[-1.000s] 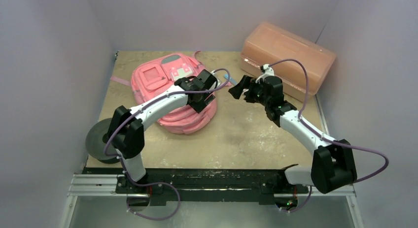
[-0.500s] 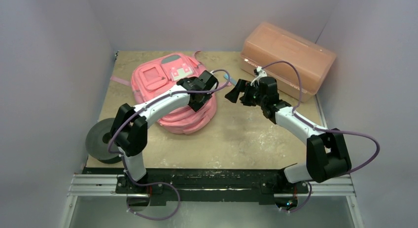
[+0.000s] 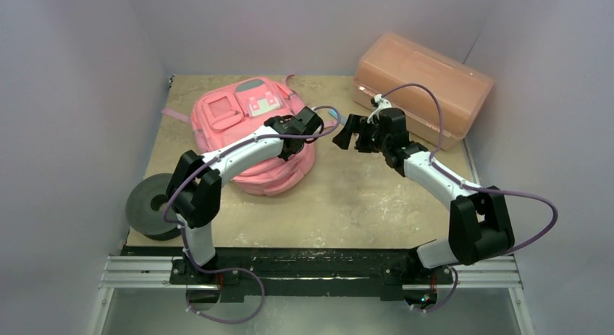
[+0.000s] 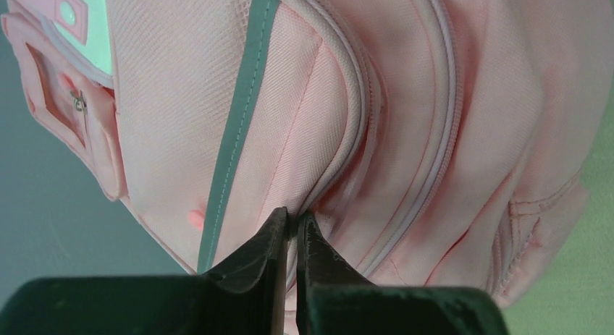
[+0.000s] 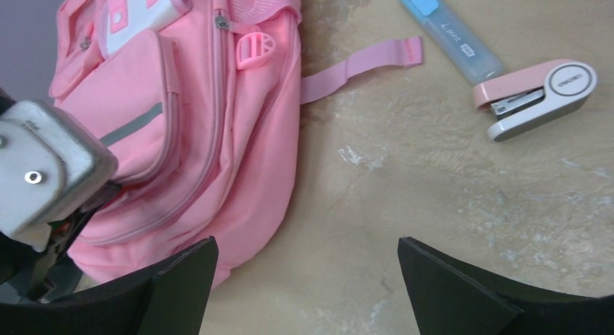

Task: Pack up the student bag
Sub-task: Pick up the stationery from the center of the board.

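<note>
Beside the student bag (image 3: 232, 121), the empty, wide-open right pincer (image 5: 305, 244) has neared, likely to help unzip; the left pincer (image 4: 292, 218) pinches its seam.

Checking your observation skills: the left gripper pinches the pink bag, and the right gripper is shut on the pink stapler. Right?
No. The right wrist view shows the right gripper open and empty; the pink stapler lies on the table. The left gripper does pinch the pink bag.

a scuffed tan table (image 3: 362, 197) carried the student bag (image 3: 232, 116), an orange box (image 3: 423, 82), a blue marker (image 5: 449, 32) and pink stapler (image 5: 537, 96) — grey roll (image 3: 148, 205) at its near-left edge.
</note>
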Controlling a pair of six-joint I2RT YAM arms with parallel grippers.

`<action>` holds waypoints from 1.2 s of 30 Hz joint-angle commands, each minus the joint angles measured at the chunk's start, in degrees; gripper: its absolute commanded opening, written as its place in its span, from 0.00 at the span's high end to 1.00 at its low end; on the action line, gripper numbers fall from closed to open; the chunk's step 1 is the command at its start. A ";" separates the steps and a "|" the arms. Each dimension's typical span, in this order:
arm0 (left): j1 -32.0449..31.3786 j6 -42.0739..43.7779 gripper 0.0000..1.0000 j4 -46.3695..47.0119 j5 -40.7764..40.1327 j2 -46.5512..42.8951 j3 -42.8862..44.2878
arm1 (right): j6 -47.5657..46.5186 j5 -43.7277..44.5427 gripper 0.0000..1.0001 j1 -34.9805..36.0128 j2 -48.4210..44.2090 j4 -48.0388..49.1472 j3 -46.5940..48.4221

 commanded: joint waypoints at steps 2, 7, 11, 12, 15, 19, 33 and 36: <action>1.02 0.29 1.00 3.82 -9.50 -5.03 0.15 | -3.61 4.18 0.01 -0.12 -1.18 -2.99 2.42; 1.02 1.06 1.00 7.42 -9.87 -8.59 -1.79 | -1.68 0.74 0.01 -0.07 0.82 -1.85 2.96; 0.98 1.28 1.00 7.63 -9.02 -9.78 -2.05 | -1.97 -3.62 0.01 -0.01 3.68 0.21 4.87; 0.99 1.35 1.00 7.62 -8.86 -10.04 -2.09 | -2.68 -4.58 0.01 0.18 4.28 1.39 5.17; 1.02 1.50 1.00 7.90 -9.11 -10.91 -2.26 | -2.29 -5.41 0.05 0.58 6.70 2.42 7.16; 1.01 1.19 1.00 8.39 -8.92 -12.26 -2.59 | -1.51 -2.88 0.13 0.56 11.58 2.65 10.88; 1.01 0.48 1.00 7.76 -7.73 -13.36 -2.44 | -24.09 18.76 0.25 0.60 41.78 -23.53 49.57; 1.01 0.45 1.00 7.59 -7.52 -13.39 -2.43 | -27.48 19.95 0.28 0.60 44.71 -24.90 52.35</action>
